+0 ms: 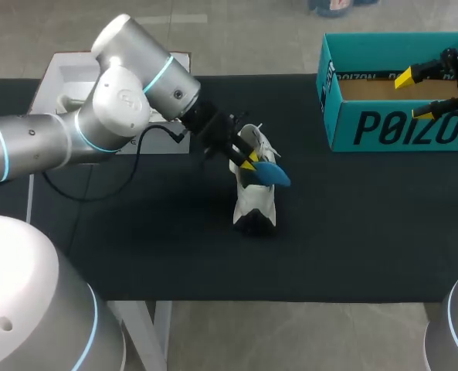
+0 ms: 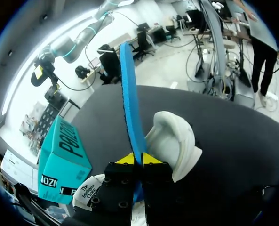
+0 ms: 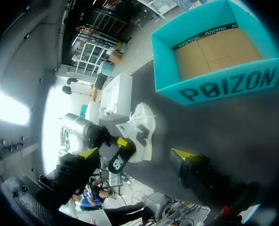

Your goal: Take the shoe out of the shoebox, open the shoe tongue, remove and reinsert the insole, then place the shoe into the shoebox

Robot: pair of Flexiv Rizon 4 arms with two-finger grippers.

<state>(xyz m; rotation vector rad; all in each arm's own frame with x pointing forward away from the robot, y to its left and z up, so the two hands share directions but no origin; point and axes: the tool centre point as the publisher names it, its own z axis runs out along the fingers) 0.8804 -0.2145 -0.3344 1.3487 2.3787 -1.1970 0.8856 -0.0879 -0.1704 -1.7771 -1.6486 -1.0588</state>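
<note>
- Left gripper clamps blue insole by one end; likely light, bendy, so steady the shoe when reinserting.
- Right gripper spread wide, empty, near shoebox.

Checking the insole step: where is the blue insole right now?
In the head view's middle, the blue insole is pinched in the left gripper, just over the white shoe and well left of the teal shoebox.

Desk top covered in black cloth, white legs under near edge, white box at far-left corner, lighting even.
</note>
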